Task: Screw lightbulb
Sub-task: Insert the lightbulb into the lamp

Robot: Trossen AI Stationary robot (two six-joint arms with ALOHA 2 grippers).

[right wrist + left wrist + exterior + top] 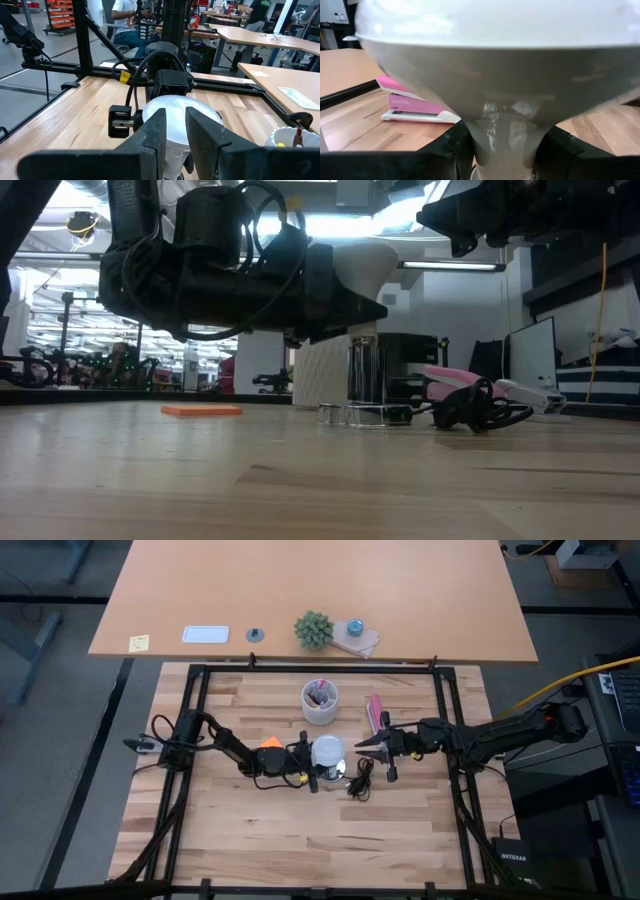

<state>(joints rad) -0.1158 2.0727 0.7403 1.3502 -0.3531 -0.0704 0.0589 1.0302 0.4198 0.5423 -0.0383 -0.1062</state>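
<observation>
The white lightbulb (327,752) stands upright with its wide end up, over the round silvery fitting (366,372), which stands on the table. The bulb also shows in the low view (378,262) and fills the left wrist view (485,60). My left gripper (311,766) is shut on the bulb, coming from the table's left. My right gripper (362,747) hovers just right of the bulb, a little above it, with its fingers slightly apart (175,125) and empty. Whether the bulb's base is in the fitting is hidden. My left gripper pinches the bulb's narrow neck (505,135) between its two fingers (457,147), just below the wide part. The fingers come level from the table's left. The bulb stays upright above the fitting, wide end up.
The fitting's black cord (358,783) lies coiled to its right. A pink stapler (377,712) and a white cup of pens (320,702) stand farther back. An orange pad (270,743) lies by the left arm. People sit in the room beyond the table (127,20).
</observation>
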